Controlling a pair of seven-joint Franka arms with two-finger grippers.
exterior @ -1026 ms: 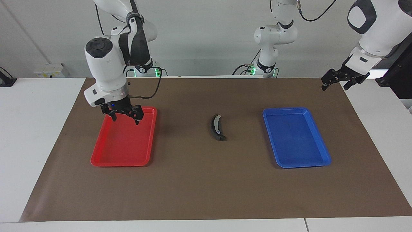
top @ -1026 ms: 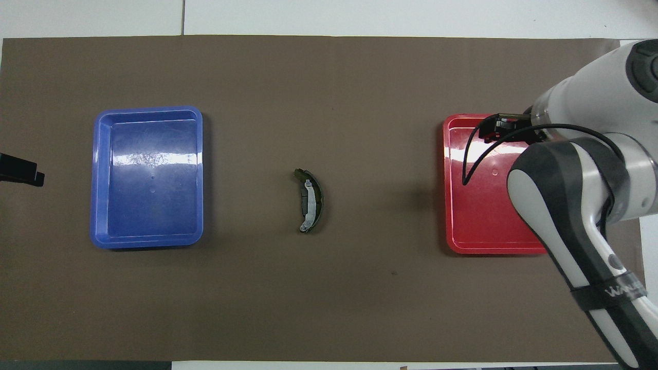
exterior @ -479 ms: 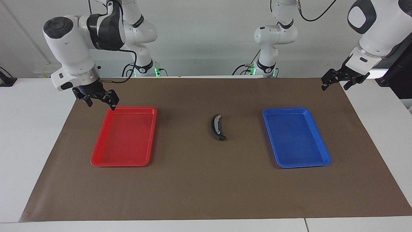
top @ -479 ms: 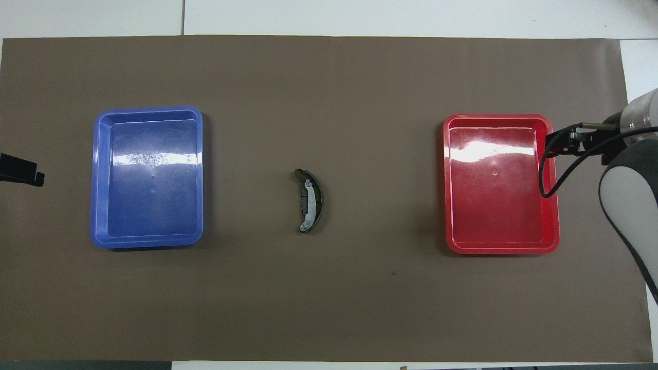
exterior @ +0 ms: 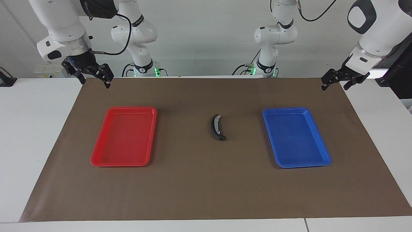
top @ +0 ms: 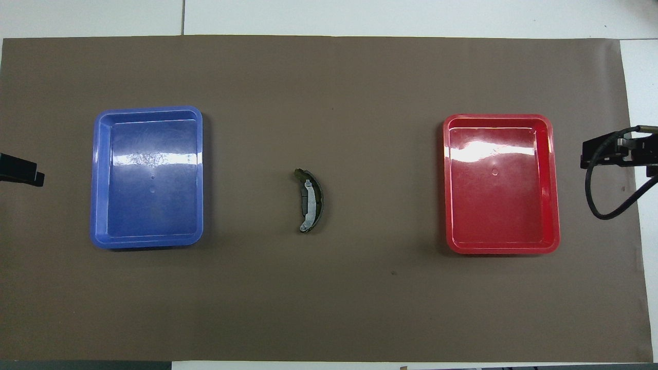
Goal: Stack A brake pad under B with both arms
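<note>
Lying mid-mat: B [exterior: 216, 127], both grippers raised apart

This is looking like a robotics lab. Two white robot arms [exterior: 138, 35] are standing at the surface's [exterior: 42, 129] robot-side edge against a bare pale wall, with cables trailing and green lights glowing at their bases. A brown mat [exterior: 206, 187] is covering the white surface almost from edge to edge. A red tray [exterior: 96, 158] and a blue tray [exterior: 325, 158] are lying toward opposite ends of it.
</note>
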